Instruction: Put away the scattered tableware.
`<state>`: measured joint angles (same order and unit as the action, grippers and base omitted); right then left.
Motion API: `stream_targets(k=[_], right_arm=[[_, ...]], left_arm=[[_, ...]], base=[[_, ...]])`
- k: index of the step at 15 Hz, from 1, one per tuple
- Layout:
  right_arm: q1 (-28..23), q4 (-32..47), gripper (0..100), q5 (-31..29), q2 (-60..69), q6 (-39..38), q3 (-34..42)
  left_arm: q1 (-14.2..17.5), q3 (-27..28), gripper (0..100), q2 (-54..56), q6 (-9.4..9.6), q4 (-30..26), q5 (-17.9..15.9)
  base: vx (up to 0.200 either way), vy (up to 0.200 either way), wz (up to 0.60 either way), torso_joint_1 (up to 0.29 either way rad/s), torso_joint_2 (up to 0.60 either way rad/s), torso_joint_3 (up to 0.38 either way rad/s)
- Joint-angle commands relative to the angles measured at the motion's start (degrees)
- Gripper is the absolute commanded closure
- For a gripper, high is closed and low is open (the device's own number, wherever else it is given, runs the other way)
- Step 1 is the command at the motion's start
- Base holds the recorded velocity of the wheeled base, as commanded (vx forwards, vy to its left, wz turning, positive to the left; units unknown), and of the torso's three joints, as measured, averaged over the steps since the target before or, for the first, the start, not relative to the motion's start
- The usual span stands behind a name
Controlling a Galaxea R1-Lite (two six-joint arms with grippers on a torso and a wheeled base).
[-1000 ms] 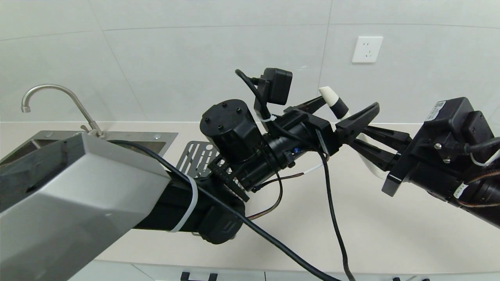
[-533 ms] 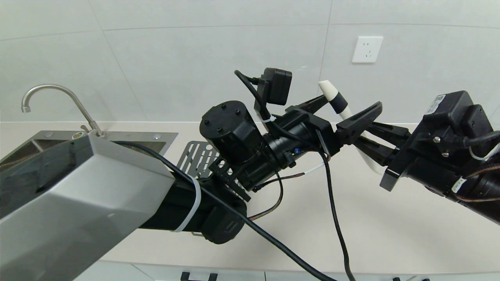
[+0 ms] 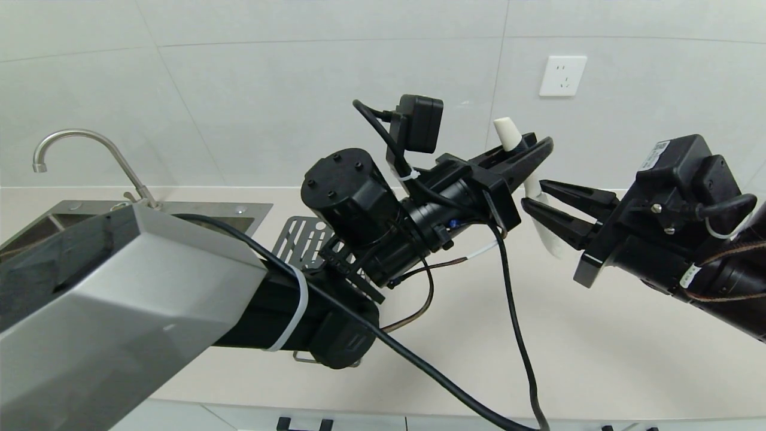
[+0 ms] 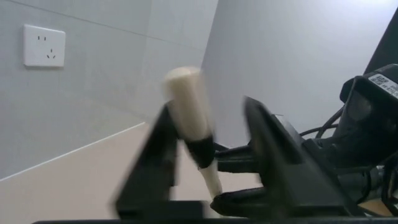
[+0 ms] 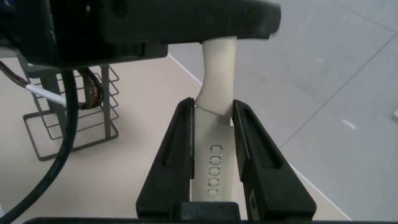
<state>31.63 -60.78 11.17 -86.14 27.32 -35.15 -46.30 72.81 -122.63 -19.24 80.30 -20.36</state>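
**A:** From the head view, what is the room like?

**B:** A pale beige desk (image 3: 598,359) runs under a grey tiled wall. A white socket (image 3: 562,76) is on the wall at about one o'clock. A curved tap (image 3: 73,133) and a steel sink (image 3: 197,209) are out at nine o'clock. A perforated metal panel (image 3: 299,239) is just beside the sink.

**A:** And the tools?

**B:** They meet in the air above the desk, at about two o'clock from centre. The left tool (image 3: 535,143) comes in from eight o'clock and the right tool (image 3: 532,193) from four. A cream utensil (image 3: 506,133) runs between them. Its handle end pokes up toward twelve past the left tool.

**A:** What does the left wrist view show?

**B:** The handle (image 4: 185,99) has a cream end and a black band. It stands between the left tool's fingers, which are apart, with a clear gap on one side. Blur hides whether the other finger touches it. The socket (image 4: 43,45) is on the wall behind.

**A:** And the right wrist view?

**B:** The right tool (image 5: 213,106) is clamped on the utensil's flat part (image 5: 214,168), which has a row of small holes. Both fingers press against its edges. A wire rack (image 5: 99,106) stands on the desk beyond.
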Motion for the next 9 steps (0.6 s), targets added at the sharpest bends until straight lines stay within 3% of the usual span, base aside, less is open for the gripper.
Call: stream_targets(k=[1,5,9], right_arm=[[0.01,0.23,0,0.96,-1.49,-0.07,-0.54],[0.01,0.05,0,0.26,-2.89,0.01,-0.1],[0.01,0.05,0,-1.85,-2.81,-0.51,1.04]], left_arm=[[-0.02,0.05,100,0.19,-0.01,0.21,0.06],[1.12,-0.04,100,0.37,0.43,0.3,0.5],[4.99,-0.57,100,0.98,2.8,-0.49,5.86]], base=[[0.0,0.0,0.0,0.0,0.0,0.0],[0.0,0.0,0.0,0.0,0.0,0.0],[0.0,0.0,0.0,0.0,0.0,0.0]])
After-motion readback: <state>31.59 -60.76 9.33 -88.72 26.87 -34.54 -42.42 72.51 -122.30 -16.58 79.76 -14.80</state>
